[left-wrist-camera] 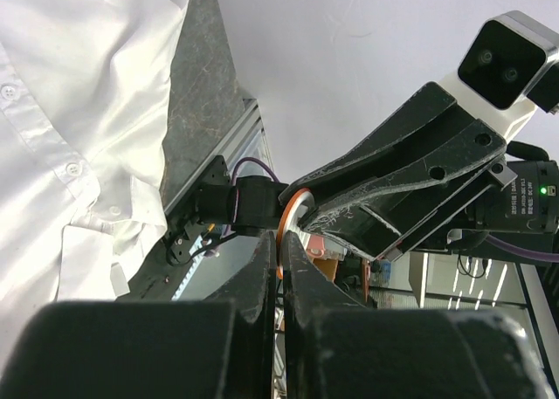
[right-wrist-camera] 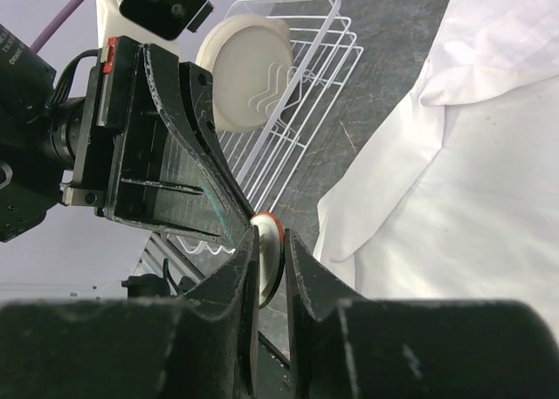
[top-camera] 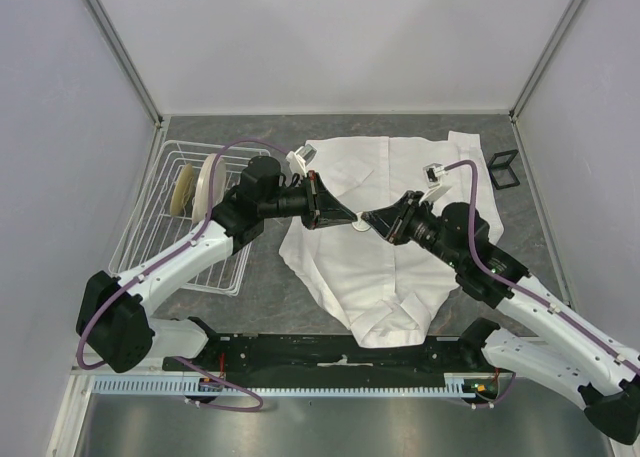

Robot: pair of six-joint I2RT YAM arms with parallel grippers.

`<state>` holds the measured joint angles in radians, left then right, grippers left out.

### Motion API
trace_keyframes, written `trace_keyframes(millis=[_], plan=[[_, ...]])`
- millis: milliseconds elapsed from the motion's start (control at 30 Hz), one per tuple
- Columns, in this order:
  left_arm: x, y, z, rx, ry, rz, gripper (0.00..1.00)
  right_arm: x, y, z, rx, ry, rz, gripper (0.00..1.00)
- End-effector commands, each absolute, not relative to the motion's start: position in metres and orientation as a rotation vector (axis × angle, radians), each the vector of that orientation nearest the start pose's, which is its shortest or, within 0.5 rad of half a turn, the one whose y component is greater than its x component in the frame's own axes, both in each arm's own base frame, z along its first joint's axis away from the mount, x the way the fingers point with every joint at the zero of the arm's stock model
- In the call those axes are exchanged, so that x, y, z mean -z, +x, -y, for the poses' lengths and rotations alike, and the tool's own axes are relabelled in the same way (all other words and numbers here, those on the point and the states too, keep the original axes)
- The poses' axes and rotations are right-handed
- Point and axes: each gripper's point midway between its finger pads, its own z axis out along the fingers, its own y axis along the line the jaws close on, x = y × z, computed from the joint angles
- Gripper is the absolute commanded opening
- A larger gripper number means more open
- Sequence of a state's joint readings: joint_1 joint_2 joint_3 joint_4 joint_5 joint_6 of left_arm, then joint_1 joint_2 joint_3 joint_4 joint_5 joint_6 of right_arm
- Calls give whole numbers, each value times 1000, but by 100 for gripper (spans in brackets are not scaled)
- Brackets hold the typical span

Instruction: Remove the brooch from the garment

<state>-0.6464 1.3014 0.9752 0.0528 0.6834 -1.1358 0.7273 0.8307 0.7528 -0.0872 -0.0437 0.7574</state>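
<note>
Clamping status: left gripper (left-wrist-camera: 280, 259) fingers pressed together on brooch (right-wrist-camera: 270, 242) rim | right gripper (right-wrist-camera: 269, 272) fingers opening slightly around same disc from opposite side | brooch location: between both tips, over garment (top-camera: 395, 277) centre-left | wire rack (top-camera: 180, 249) with plates (top-camera: 197, 192) left of garment

The top external camera looks steeply down from above and behind the arm bases, from far enough away to take in the whole table (top-camera: 260, 277), the garment (top-camera: 390, 267) and the wire rack (top-camera: 150, 227). Each wrist camera sits just behind its own fingers and looks along them at very close range. The left one faces the right gripper (left-wrist-camera: 310, 220), and the right one faces the left gripper (right-wrist-camera: 238, 229). All three views share the spot where the fingertips meet at the brooch (top-camera: 358, 224).
</note>
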Motion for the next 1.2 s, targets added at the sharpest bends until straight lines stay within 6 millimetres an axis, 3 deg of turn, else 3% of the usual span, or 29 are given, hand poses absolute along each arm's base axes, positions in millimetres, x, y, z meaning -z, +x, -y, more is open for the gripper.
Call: trace_keyframes(millis=[0,233,533,767,900,1167], plan=[[-334,198,344,1900,134,-2065,2,-252,212,-255,-1037,-85,-1985,20],[-335,199,345,1897,129,-2064,2,-251,212,-257,-984,-85,-1991,21],[-334,198,347,1895,129,-2071,2,-253,205,-274,-1022,-49,-1979,29],[-330,197,345,1878,134,-2081,2,-262,204,-268,-1045,0,-1943,33],[-328,196,345,1874,142,-2084,2,-267,203,-267,-1054,16,-1940,42],[-324,194,344,1864,174,-2093,2,-277,201,-258,-1048,37,-1917,52]])
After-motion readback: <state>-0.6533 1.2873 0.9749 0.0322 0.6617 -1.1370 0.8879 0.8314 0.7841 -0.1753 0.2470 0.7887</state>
